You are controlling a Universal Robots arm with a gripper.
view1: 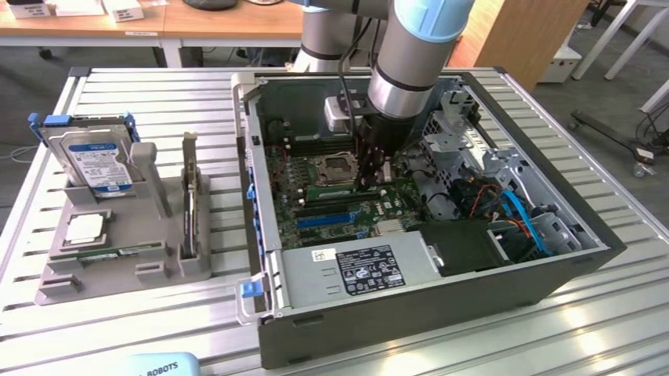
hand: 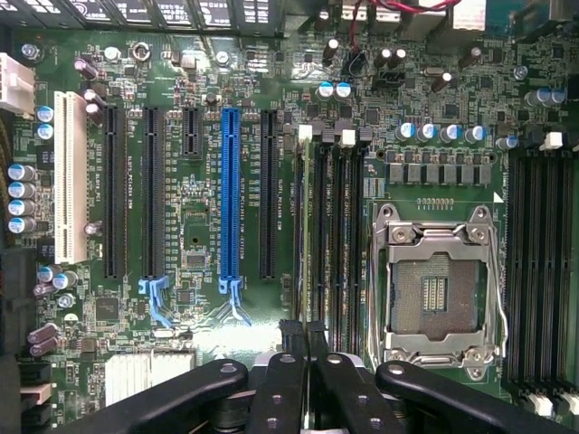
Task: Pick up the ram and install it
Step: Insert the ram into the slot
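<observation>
1. You are looking at the arm reaching down into the open dark-grey computer case [view1: 418,313], which is sitting on the ribbed metal counter [view1: 157,329].
2. The black fingers [view1: 368,168] [hand: 318,362] are standing over the green motherboard [view1: 313,168] [hand: 199,199], just beside the silver square processor socket [view1: 337,166] [hand: 439,289].
3. The ram [view1: 332,190] [hand: 308,235], a thin green circuit-board stick, is standing on edge in a memory slot. That slot is lying between the socket and the long blue expansion slot [hand: 230,190].
4. The fingers are drawn narrow, and in the wrist view their tips are pinching one end of the ram from both sides.
5. You cannot tell whether the ram is sitting fully down in its slot.
6. On the exterior view's left, well apart from the case, a grey moulded tray [view1: 115,274] is resting on the counter. It is holding:
   - an upright hard drive in a blue frame [view1: 96,160];
   - a flat silver square chip [view1: 84,227];
   - a dark upright expansion card [view1: 188,204].
</observation>
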